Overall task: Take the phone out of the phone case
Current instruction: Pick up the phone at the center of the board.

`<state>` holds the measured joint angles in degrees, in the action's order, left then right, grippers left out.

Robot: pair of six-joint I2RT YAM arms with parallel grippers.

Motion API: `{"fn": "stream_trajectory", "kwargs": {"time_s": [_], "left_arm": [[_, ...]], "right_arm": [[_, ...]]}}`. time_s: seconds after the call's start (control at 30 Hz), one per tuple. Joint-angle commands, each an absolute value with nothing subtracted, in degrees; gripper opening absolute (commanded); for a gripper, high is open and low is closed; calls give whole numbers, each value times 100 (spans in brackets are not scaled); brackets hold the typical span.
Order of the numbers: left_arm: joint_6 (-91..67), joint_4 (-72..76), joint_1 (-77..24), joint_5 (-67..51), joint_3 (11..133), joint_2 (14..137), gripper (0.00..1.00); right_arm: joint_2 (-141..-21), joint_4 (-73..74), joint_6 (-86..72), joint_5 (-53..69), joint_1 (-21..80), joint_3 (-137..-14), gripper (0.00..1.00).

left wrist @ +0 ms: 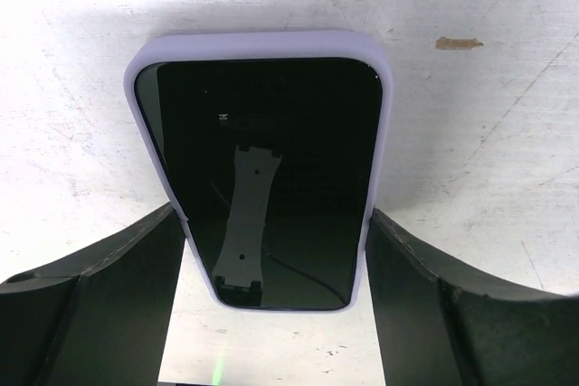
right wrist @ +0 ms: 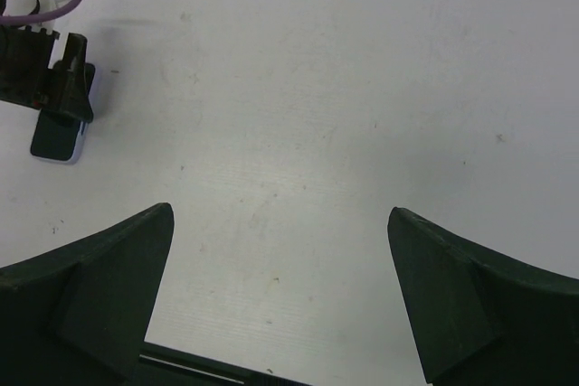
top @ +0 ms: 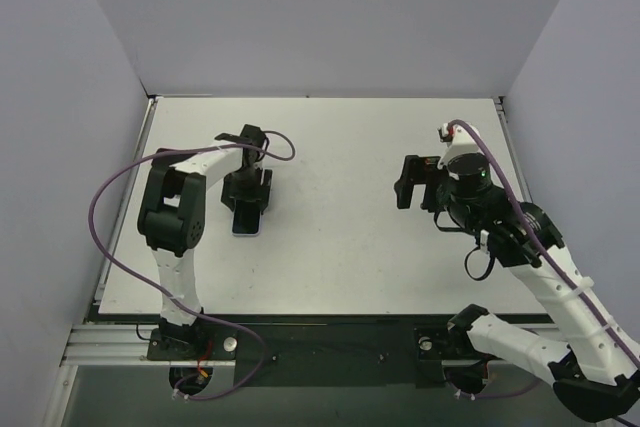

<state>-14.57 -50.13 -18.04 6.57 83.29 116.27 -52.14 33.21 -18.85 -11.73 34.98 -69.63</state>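
Observation:
The phone (left wrist: 271, 160), black screen up, sits in a lilac phone case (left wrist: 258, 44) that lies flat on the white table. My left gripper (left wrist: 276, 219) straddles the middle of the case, with a fingertip pressed against each long side, shut on it. In the top view the phone (top: 247, 221) pokes out below the left gripper (top: 247, 192). My right gripper (top: 410, 182) hovers open and empty over the right part of the table, far from the phone. The right wrist view shows its spread fingers (right wrist: 109, 277) and the phone (right wrist: 57, 140) far off at upper left.
The white table (top: 340, 247) is walled by grey panels at the back and sides. A purple cable (top: 110, 197) loops off the left arm. A small brown mark (left wrist: 459, 42) is on the table beyond the phone. The table's front edge (right wrist: 208, 366) lies at the bottom of the right wrist view.

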Motion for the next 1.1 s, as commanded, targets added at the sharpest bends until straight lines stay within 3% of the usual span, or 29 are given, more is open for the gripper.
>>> {"fn": "stream_trajectory", "kwargs": {"time_s": [0.0,0.23,0.33,0.47,0.57,0.8,1.07], "left_arm": [[-1459,-4949,-1828,476,8165,11989,1],[-1660,-4501,-1688,-630,8077,10953,0],[-1985,-4202,-1591,-1430,7955,10592,0],[-3135,-3833,-1564,-1925,7762,10109,0],[-4582,-2686,-1704,-2231,6972,9311,0],[-7346,-91,-2100,-2276,4433,7665,0],[-7734,-149,-2680,-2066,4306,6847,0]], "right_arm": [[-5370,3410,-2145,-897,3437,-6760,100],[-5563,3007,-2355,-406,3454,-5758,95],[-5887,2409,-2898,-543,3681,-5423,87],[-6529,1899,-3006,-1553,4945,-5510,82],[-6916,1234,-3207,-1854,5553,-5669,81],[-7154,-219,-3051,-1731,6266,-5414,71],[-7251,-484,-2874,-1204,6311,-5028,63]]}}
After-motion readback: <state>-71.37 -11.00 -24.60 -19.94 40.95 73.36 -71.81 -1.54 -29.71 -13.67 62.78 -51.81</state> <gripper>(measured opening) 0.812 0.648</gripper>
